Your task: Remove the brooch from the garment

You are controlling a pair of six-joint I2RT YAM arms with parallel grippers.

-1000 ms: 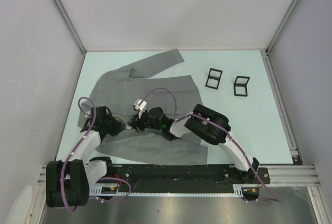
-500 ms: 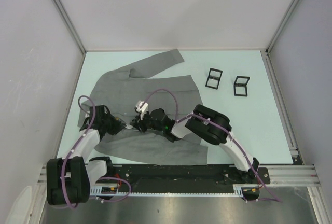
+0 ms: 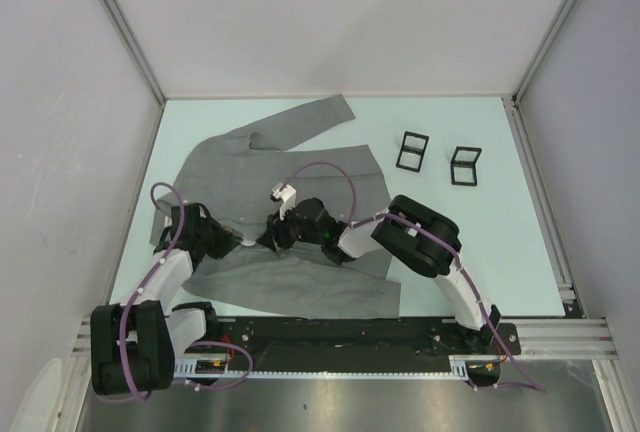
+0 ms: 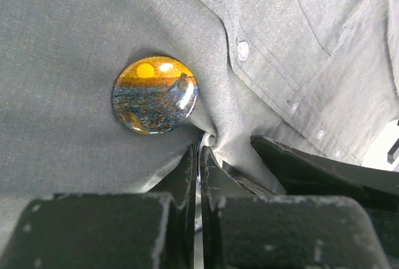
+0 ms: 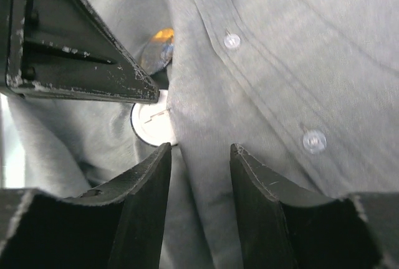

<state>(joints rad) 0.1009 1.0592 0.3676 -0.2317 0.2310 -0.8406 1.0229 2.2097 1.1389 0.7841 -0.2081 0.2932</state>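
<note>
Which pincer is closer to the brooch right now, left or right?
Left. The left pincer, shut, holds a round white disc beside the brooch; the right pincer, open, sits slightly farther off.

We see the grey, buttoned garment lying spread and creased, its round, glossy sunset brooch pinned near the button row.

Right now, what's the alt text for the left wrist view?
A round brooch showing an orange sunset over water sits on the grey garment. Just below it, the shut left pincer pinches a round disc, seen edge-on.
</note>
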